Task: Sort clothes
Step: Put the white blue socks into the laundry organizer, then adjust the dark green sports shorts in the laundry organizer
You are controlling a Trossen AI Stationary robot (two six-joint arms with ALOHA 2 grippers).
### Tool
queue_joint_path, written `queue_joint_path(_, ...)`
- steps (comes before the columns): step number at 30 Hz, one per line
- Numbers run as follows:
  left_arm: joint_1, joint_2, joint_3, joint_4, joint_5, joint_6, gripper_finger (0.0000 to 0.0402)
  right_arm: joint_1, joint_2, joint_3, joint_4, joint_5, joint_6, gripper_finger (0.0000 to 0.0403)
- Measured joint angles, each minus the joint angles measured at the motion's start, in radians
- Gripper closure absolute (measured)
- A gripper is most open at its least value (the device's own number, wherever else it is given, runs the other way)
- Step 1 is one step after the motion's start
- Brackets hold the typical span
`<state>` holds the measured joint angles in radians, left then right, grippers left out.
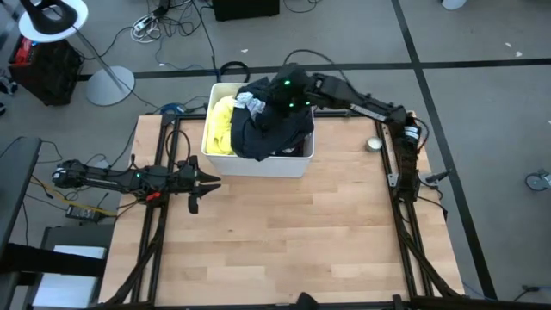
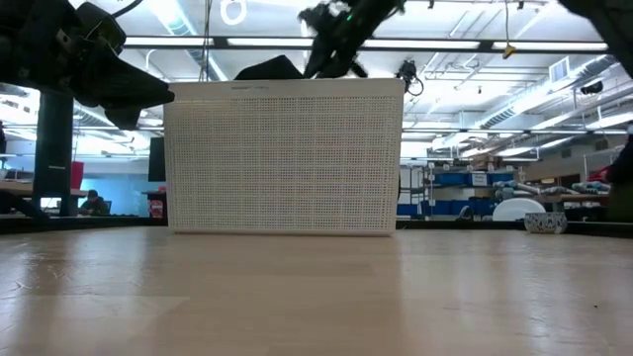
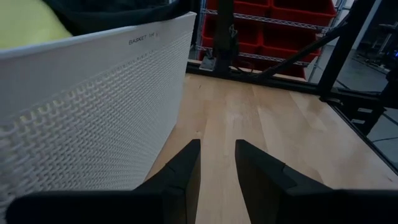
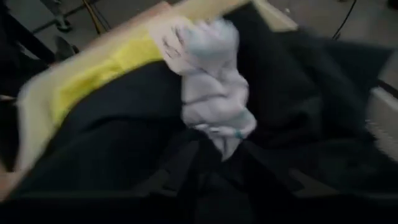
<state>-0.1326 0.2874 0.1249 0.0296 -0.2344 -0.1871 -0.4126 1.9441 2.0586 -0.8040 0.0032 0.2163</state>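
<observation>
Now the table (image 1: 284, 232) – wide, pale wood – carries the white bin (image 1: 258, 164) at its far edge. Inside it, a black garment (image 1: 271, 129) sprawls across the middle and bulges up near the front rim, a yellow one (image 1: 222, 120) lies along the left side, and a small whitish piece (image 4: 214, 93) sits on top. The right gripper (image 1: 288, 93) hangs just above the black cloth, whitish piece right before its fingers – jaws parted, gripping nothing I can see. The left gripper (image 3: 214, 168) waits beside the bin's left front corner, slightly open, empty.
</observation>
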Motion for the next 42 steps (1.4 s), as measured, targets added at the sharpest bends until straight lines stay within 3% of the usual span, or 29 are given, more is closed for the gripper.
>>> queue_joint_path(7,0.000,0.000,0.000,0.002,0.000,-0.002,0.0295,-0.034,-0.112,0.002,-0.178,0.040,0.058,0.0258)
queue_joint_path(13,0.000,0.000,0.000,0.002,0.000,-0.006,0.0295,-0.146,-0.165,0.002,-0.355,-0.020,0.110,0.0258)
queue_joint_path(18,0.000,0.000,0.000,0.003,-0.017,-0.008,0.0295,-0.259,-0.164,0.002,-0.389,-0.086,0.098,0.0258)
queue_joint_path(22,0.000,0.000,0.000,0.020,-0.096,-0.030,0.0295,-0.348,-0.163,-0.018,-0.375,-0.108,0.101,0.0259)
queue_joint_path(33,0.000,0.000,0.000,0.034,-0.345,-0.034,0.0295,-0.487,-0.162,-0.114,-0.275,-0.107,-0.354,0.0275)
queue_joint_path(39,0.000,0.000,0.000,0.039,-0.366,-0.035,0.0295,-0.530,-0.162,-0.244,-0.169,-0.253,-0.472,0.0284)
queue_joint_path(42,0.000,0.000,0.000,0.040,-0.366,-0.035,0.0295,-0.529,-0.162,-0.303,-0.098,-0.261,-0.526,0.0287)
